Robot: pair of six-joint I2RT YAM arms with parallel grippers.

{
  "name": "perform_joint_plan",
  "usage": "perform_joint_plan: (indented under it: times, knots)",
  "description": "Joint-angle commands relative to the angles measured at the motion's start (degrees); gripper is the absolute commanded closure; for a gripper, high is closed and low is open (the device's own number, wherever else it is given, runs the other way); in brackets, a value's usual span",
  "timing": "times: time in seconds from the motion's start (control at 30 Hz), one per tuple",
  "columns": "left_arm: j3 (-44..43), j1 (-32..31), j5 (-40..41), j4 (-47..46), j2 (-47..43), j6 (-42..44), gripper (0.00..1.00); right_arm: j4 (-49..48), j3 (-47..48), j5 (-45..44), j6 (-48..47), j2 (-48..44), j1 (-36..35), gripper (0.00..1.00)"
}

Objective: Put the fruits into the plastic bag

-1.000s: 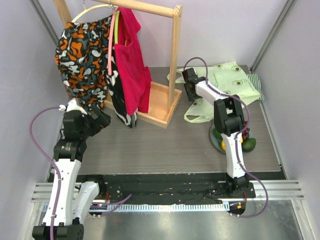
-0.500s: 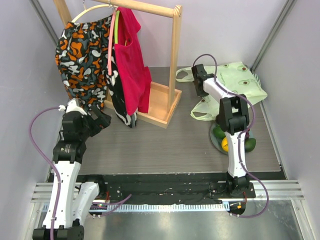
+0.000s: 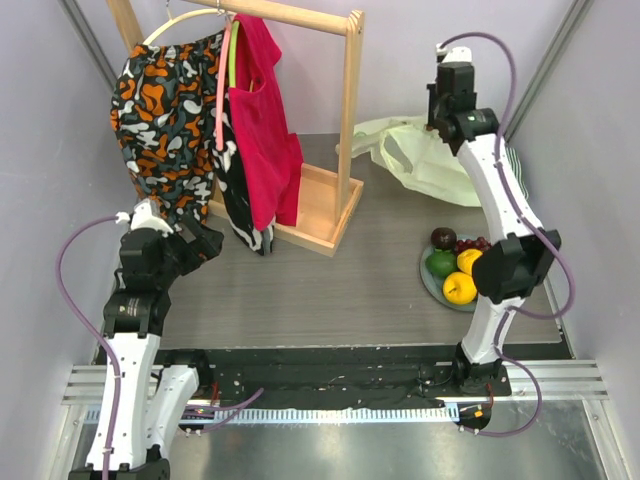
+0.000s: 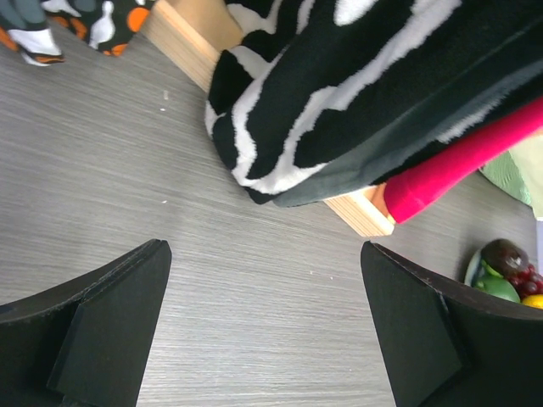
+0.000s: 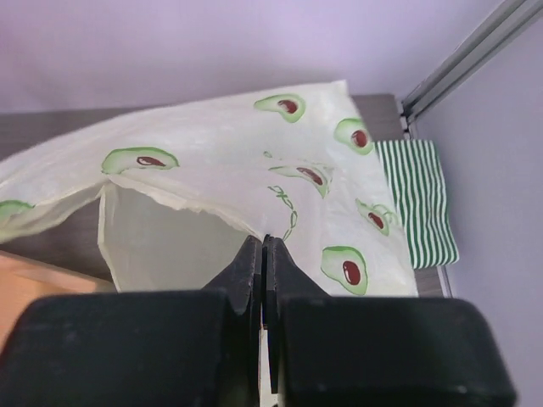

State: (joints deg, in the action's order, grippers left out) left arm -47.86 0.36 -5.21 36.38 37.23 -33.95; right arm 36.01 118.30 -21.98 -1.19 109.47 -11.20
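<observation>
The right gripper (image 5: 263, 248), fingers pressed together on a pinch of the plastic bag (image 5: 254, 161), holds its edge up over the table's far right corner. The left gripper (image 4: 265, 297) hangs spread wide and empty beside the wooden clothes rack (image 3: 352, 120). Nothing looks bagged yet: the fruits (image 3: 457, 266) all sit on the grey plate (image 3: 428, 283) (near right side).
</observation>
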Motion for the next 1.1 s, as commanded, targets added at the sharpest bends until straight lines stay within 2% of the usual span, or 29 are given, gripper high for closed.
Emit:
perform_joint_plan:
  times: [0.0, 0.2, 0.27, 0.4, 0.63, 0.73, 0.83, 0.97, 1.07]
  knots:
    - [-0.66, 0.08, -5.24, -3.95, -0.06, 1.35, 0.00, -0.24, 1.85, 0.00, 2.76, -7.42, -0.31, 0.99]
    - [-0.66, 0.17, -15.43, -9.48, 1.79, -1.37, 0.00, -0.85, -3.59, -2.28, 3.83, -18.92, -0.57, 0.99]
    - [-0.48, -1.76, -18.94, -12.99, 2.93, -3.83, 0.00, -1.55, -7.55, -3.16, 3.92, -24.09, -1.10, 0.99]
    - [-1.54, -4.84, -20.45, -17.65, 5.04, -6.38, 0.00, -0.68, -13.09, -5.26, 3.74, -31.83, -1.63, 0.99]
    - [-6.80, -20.56, -14.83, -24.77, 11.89, -6.65, 0.00, 3.63, -17.14, -15.00, 1.54, -41.96, -1.54, 0.99]
    - [-9.53, -26.71, -14.21, -26.53, 16.37, -5.78, 0.00, 3.98, -17.58, -15.99, 1.54, -45.03, -1.54, 0.99]
    - [-14.27, -31.03, -13.77, -26.63, 20.33, -3.32, 0.00, 4.94, -17.05, -11.88, 0.23, -47.23, -1.63, 0.99]
    - [-20.68, -34.37, -14.03, -26.63, 24.37, -1.29, 0.00, 6.97, -15.03, 2.59, 0.05, -49.87, -1.54, 0.99]
    - [-22.54, -35.08, -13.51, -26.71, 26.13, -0.85, 0.00, 7.06, -14.59, 9.13, 1.10, -52.24, -1.54, 0.99]
